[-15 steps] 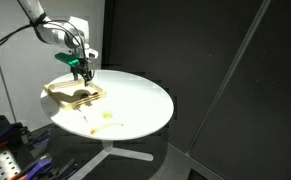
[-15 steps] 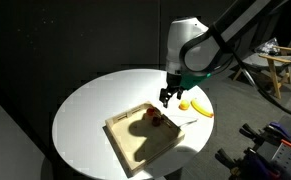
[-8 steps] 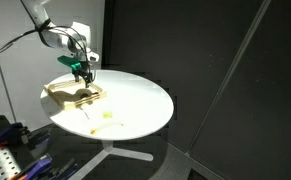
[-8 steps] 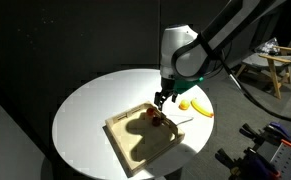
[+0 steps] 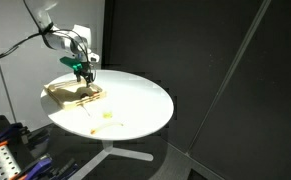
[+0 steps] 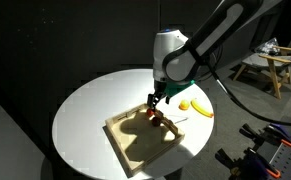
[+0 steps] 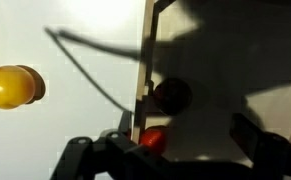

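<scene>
A wooden tray (image 6: pixel 135 140) lies on the round white table (image 6: pixel 85 110) in both exterior views. Inside its far corner sit a small red fruit (image 7: pixel 153 139) and a dark round one (image 7: pixel 171 95); the red one (image 6: pixel 157 118) also shows from outside. My gripper (image 6: pixel 153 101) hangs open just above that corner, holding nothing. In the wrist view the gripper (image 7: pixel 180 136) straddles the tray's edge, the red fruit by its left finger (image 7: pixel 115 140). A yellow banana (image 6: pixel 197 105) lies on the table beside the tray (image 5: pixel 75 93); the gripper (image 5: pixel 82 72) is over the tray.
A thin dark line (image 7: pixel 85 65) crosses the white tabletop between the banana (image 7: pixel 7 87) and the tray. A wooden chair (image 6: pixel 270 62) and gear (image 6: pixel 270 140) stand beyond the table. Black curtains surround it; a rack (image 5: pixel 5 150) sits low beside the table (image 5: pixel 135 100).
The arm has moved from beside the tray to over its corner and come down slightly. The jaws stayed open. The fruit and banana have not moved.
</scene>
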Action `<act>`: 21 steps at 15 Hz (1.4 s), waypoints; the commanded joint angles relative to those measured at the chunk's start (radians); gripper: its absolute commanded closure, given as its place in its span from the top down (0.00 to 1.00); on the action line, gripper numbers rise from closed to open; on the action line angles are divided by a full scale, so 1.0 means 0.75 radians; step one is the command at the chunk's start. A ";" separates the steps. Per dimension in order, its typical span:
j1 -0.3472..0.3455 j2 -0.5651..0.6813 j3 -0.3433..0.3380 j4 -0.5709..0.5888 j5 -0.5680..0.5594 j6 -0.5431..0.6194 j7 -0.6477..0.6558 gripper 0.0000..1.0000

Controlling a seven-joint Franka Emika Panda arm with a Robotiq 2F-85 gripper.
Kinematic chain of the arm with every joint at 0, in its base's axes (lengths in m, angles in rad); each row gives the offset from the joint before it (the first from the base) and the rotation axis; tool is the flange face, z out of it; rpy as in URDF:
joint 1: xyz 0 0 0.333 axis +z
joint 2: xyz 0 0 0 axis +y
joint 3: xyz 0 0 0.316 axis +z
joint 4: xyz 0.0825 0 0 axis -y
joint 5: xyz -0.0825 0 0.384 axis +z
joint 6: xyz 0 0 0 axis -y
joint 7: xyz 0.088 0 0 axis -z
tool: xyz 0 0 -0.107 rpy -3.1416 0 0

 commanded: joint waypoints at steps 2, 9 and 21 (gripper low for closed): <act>0.089 0.052 -0.062 0.084 -0.024 -0.042 0.139 1.00; 0.116 0.133 -0.042 0.155 0.003 -0.039 0.089 1.00; -0.025 0.192 0.121 0.251 0.024 -0.067 -0.464 1.00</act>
